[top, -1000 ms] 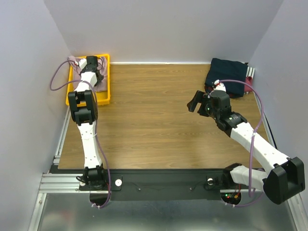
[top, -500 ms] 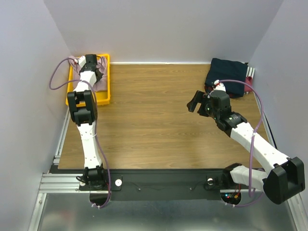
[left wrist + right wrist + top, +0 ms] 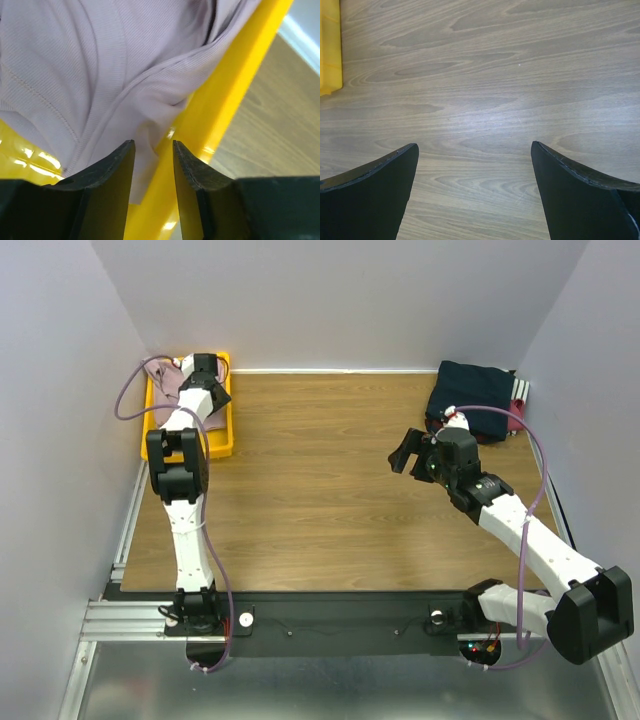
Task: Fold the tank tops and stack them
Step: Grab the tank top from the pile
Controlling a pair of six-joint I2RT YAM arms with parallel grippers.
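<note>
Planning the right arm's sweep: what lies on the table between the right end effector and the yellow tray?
Nothing: in the top external view, only bare wooden table separates the right end effector from the yellow tray.

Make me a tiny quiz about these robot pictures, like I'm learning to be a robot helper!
1. True or false: the right tool is holding a tank top.
2. The pink tank top lies in a tray. What colour is the tray? A) red B) yellow C) green
3. In which corner of the table does the dark navy tank top lie?

Key:
1. False. It is open with nothing in it.
2. B.
3. The far right corner.
</note>
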